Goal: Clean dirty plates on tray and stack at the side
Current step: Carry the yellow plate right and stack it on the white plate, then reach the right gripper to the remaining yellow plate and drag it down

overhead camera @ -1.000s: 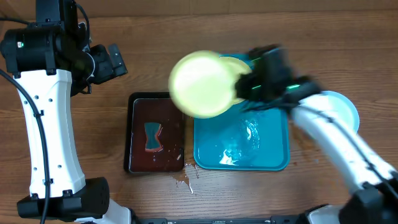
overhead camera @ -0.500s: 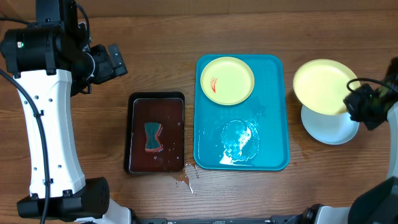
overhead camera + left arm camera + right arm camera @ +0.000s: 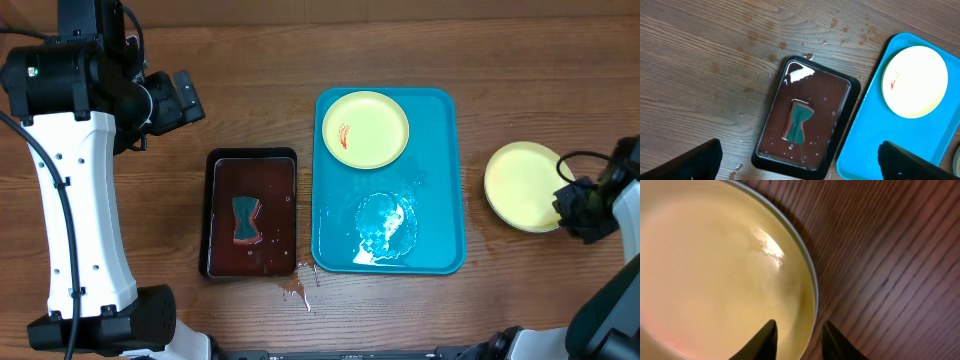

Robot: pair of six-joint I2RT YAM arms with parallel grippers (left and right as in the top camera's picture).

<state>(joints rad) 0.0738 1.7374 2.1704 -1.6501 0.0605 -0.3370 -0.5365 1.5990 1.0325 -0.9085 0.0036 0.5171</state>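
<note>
right gripper (image 3: 801, 342) sits at the near-right rim of a plate (image 3: 522, 185) that lies stacked on another plate on the counter close to the right edge, well apart from the tray (image 3: 440, 250). its fingers (image 3: 765, 339) stand parted, one over the glaze and one over bare wood, with the rim between them and nothing clamped. another plate lies under this one. a third plate (image 3: 366, 129) rests in the tray's end nearest the far edge, with a red smear on its left side, not yet cleaned. left gripper (image 3: 188, 97) hangs spread wide above the far-left corner, empty. dark tray (image 3: 222, 165) with sponge (image 3: 246, 220) sits just left of the blue one. handling assessment: plates look rigid, light and glossy, and are likely wet (puddle (image 3: 385, 225) on the tray floor), so slippery; breakable if ceramic. take hold at the raised rim, pinching across the lip, never the slick centre.
</note>
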